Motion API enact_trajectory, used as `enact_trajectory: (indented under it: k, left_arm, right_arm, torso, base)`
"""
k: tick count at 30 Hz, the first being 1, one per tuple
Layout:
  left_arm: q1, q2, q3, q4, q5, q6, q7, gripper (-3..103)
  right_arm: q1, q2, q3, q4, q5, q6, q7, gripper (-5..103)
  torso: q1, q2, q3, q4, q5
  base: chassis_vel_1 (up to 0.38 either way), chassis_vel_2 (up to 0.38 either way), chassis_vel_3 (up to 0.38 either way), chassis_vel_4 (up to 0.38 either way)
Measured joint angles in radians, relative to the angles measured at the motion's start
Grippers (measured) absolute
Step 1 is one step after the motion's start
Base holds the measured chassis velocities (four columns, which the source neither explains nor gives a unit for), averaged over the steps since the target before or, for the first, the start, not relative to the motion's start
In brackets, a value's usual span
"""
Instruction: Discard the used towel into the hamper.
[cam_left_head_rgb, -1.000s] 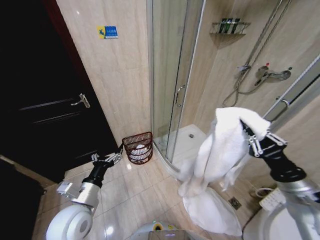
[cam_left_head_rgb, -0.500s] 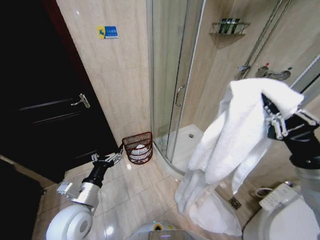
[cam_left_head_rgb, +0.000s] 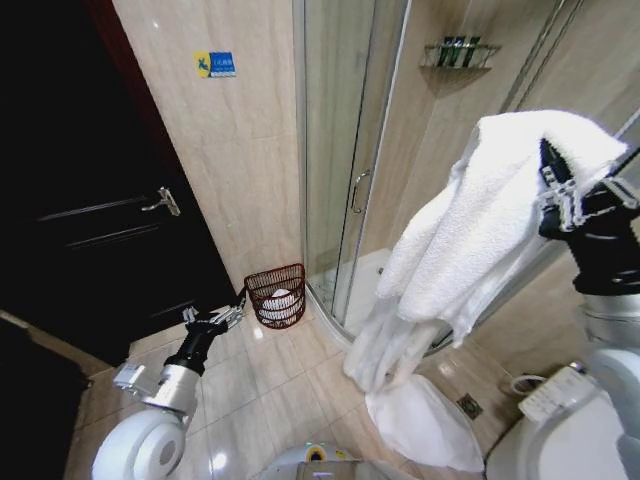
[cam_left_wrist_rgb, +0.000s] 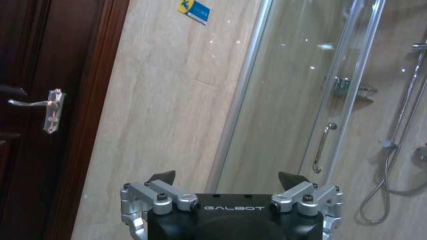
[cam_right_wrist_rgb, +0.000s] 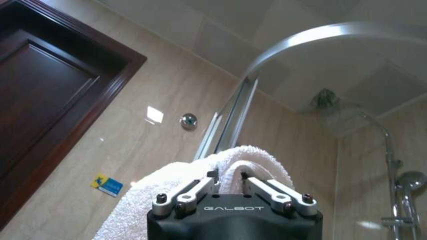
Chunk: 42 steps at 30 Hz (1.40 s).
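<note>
Currently the right gripper (cam_left_head_rgb: 548, 178) sits high at 2 o'clock in the head view, clamped on one white towel (cam_left_head_rgb: 480, 240). Towel drapes down-left toward 6 o'clock, its tail hanging to the left of the toilet (cam_left_head_rgb: 425, 425).

Right wrist view adds detail: fingers (cam_right_wrist_rgb: 200, 188) pinch a fold of the towel (cam_right_wrist_rgb: 237, 157) between them, jaws nearly together, with the ceiling and shower head (cam_right_wrist_rgb: 413, 180) behind.

One hamper (cam_left_head_rgb: 276, 295) on the floor at 7 o'clock of centre, against the tiled wall, just beside the shower door (cam_left_head_rgb: 350, 150) edge. Something white already lies in it. Towel and hamper are well apart, bare floor tiles between them.

Left gripper (cam_left_head_rgb: 214, 319) is low at 8 o'clock, near the hamper's left side, not touching. Left wrist view shows its fingertips (cam_left_wrist_rgb: 162, 177) spread apart, nothing between them, pointing at the wall between the dark door (cam_left_wrist_rgb: 40, 110) and shower glass; the hamper is outside that view.

Count: two grippers, one towel, one hamper, one door handle (cam_left_head_rgb: 162, 203). Dark door bounds the left side, shower glass the middle.
</note>
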Motion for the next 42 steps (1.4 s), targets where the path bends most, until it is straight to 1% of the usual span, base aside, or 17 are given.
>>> enact_trajectory:
  k: [12,28,42]
  left_arm:
    - [0.0,0.0,0.0,0.0,0.0,0.0,0.0,100]
    - [0.0,0.0,0.0,0.0,0.0,0.0,0.0,100]
    - [0.0,0.0,0.0,0.0,0.0,0.0,0.0,100]
  right_arm:
    - [-0.018,0.023,0.003,0.008,0.005,-0.006,0.006,8]
    - [-0.023,0.022,0.011,0.013,0.005,-0.008,0.0,8]
    - [-0.03,0.009,0.026,0.024,0.02,-0.008,-0.01,8]
  torso:
    - [0.0,0.0,0.0,0.0,0.0]
    - [0.0,0.0,0.0,0.0,-0.0001]
    - [0.0,0.0,0.0,0.0,-0.0001]
  base:
    - [0.0,0.0,0.0,0.0]
    - [0.007,0.013,0.009,0.007]
    - [0.085,0.085,0.095,0.087]
